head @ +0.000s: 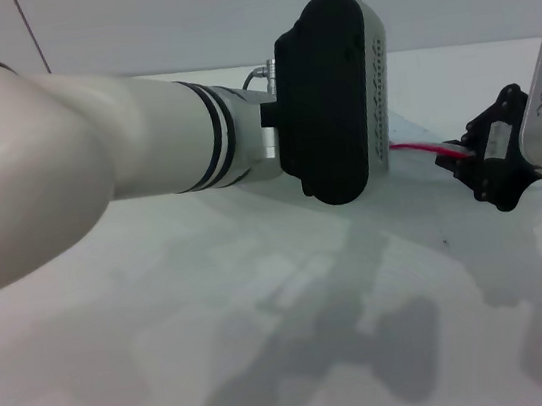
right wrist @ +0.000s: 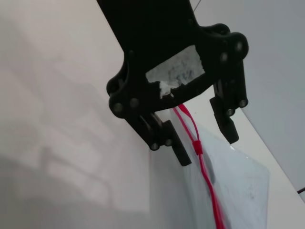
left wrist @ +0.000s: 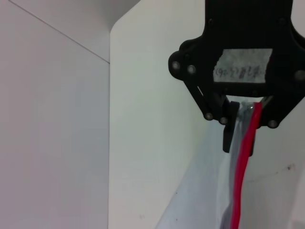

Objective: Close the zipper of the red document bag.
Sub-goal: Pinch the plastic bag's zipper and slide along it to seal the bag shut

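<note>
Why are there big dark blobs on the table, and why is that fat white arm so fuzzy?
Head view: the blobs are soft shadows of the two arms falling on the white table; the left arm looks fuzzy because it is very close to the camera. Left wrist view: the red zipper is slightly blurred. Right wrist view: faint grey shadows lie on the table beside the right gripper.
</note>
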